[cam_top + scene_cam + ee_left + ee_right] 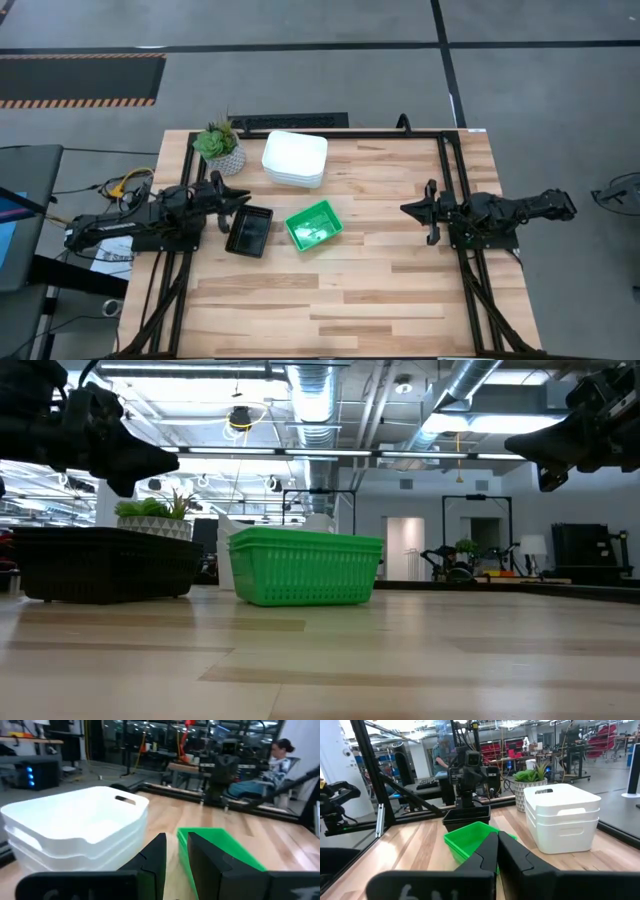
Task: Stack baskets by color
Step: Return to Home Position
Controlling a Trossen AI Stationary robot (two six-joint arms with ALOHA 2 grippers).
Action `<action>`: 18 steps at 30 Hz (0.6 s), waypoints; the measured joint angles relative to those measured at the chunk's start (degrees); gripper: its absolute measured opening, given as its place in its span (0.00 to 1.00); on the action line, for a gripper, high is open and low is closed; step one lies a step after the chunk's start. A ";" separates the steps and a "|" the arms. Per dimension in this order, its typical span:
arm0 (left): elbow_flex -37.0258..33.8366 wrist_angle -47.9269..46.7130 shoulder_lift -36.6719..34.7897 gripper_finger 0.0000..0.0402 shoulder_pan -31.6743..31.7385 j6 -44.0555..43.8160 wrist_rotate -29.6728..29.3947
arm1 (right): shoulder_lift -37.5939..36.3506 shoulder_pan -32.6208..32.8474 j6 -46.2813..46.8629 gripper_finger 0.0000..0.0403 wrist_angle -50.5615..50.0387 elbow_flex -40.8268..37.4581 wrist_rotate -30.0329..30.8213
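Nearest the lens in its own wrist view, the left pincer is empty, its fingers nearly together with a narrow gap between them. The right pincer is pressed together and also empty. From above, the left pincer hangs over the left side of the bench, raised just above the back end of the black stack. The right pincer sits near the right edge, well apart from every basket. The white stack stands at the back edge beside the potted plant. The green stack sits a little left of the bench's middle, and the black stack is just beside it toward the left edge, with a slim gap visible in the low view. Judgement: the colour sorting looks complete, with one pile per colour, and the step in hand is parking the arms. The next move calls only for drawing the left arm up and back, taking care not to clip the black stack beneath it.
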 joint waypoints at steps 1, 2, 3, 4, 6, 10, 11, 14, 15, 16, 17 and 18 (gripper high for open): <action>0.02 -0.02 0.04 0.17 0.04 0.00 -0.11 | 0.00 0.00 0.00 0.08 0.00 0.00 0.00; 0.05 -0.23 0.08 0.17 0.02 0.00 0.30 | 0.00 0.00 0.00 0.08 0.00 0.00 0.00; 0.08 -0.44 0.10 0.17 0.02 0.00 1.02 | 0.00 0.00 0.00 0.08 0.00 0.00 0.00; 0.11 -0.59 0.11 0.17 0.02 -0.02 1.87 | 0.00 0.00 0.02 0.08 0.00 -0.02 0.00; 0.16 -0.79 0.11 0.17 0.02 -0.72 3.34 | 0.00 0.00 0.00 0.08 0.00 -0.02 0.00; 0.16 -0.94 0.11 0.17 0.02 -1.53 4.15 | 0.00 0.00 0.00 0.08 0.00 -0.02 0.00; 0.17 -0.95 0.11 0.17 0.02 -1.45 4.15 | 0.00 0.00 0.00 0.08 0.00 -0.02 0.00; 0.20 -1.01 0.11 0.17 0.02 -1.03 4.15 | 0.00 0.00 0.01 0.08 0.00 -0.02 0.00; 0.20 -1.02 0.11 0.17 0.02 -1.04 4.17 | 0.00 0.00 0.00 0.08 0.00 -0.02 0.00; 0.20 -1.03 0.11 0.17 0.02 -1.10 4.19 | 0.00 0.00 0.00 0.08 0.00 -0.02 0.00; 0.20 -1.03 0.11 0.17 0.02 -1.38 4.17 | 0.00 0.00 0.00 0.08 0.00 -0.02 0.00; 0.22 -1.03 0.11 0.17 0.02 -1.52 4.19 | 0.00 0.00 0.00 0.08 0.00 -0.04 0.00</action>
